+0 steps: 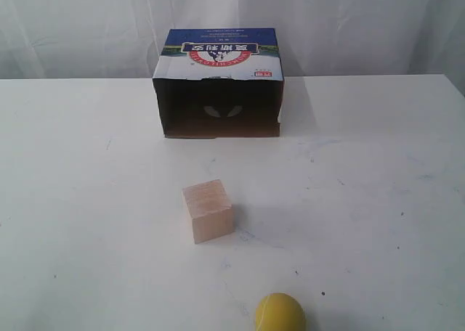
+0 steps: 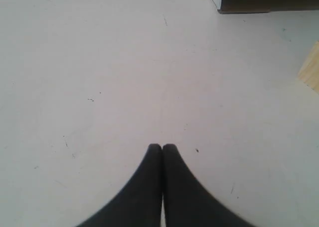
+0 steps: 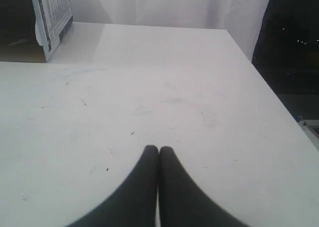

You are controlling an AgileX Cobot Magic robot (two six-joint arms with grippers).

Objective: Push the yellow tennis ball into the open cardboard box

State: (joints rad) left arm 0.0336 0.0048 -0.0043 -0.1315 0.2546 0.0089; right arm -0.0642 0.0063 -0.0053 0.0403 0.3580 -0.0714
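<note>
The yellow tennis ball (image 1: 280,313) rests on the white table at the near edge of the exterior view, right of centre. The open cardboard box (image 1: 220,83) lies at the back, its dark opening facing the ball; a corner of it shows in the left wrist view (image 2: 264,0) and its printed side in the right wrist view (image 3: 40,23). My left gripper (image 2: 162,147) is shut with nothing in it, over bare table. My right gripper (image 3: 158,149) is shut and empty too. Neither gripper appears in the exterior view, and neither wrist view shows the ball.
A pale wooden cube (image 1: 208,211) stands between ball and box, slightly left of the ball; its edge shows in the left wrist view (image 2: 311,70). The table's right edge (image 3: 271,95) drops to a dark area. A white curtain hangs behind.
</note>
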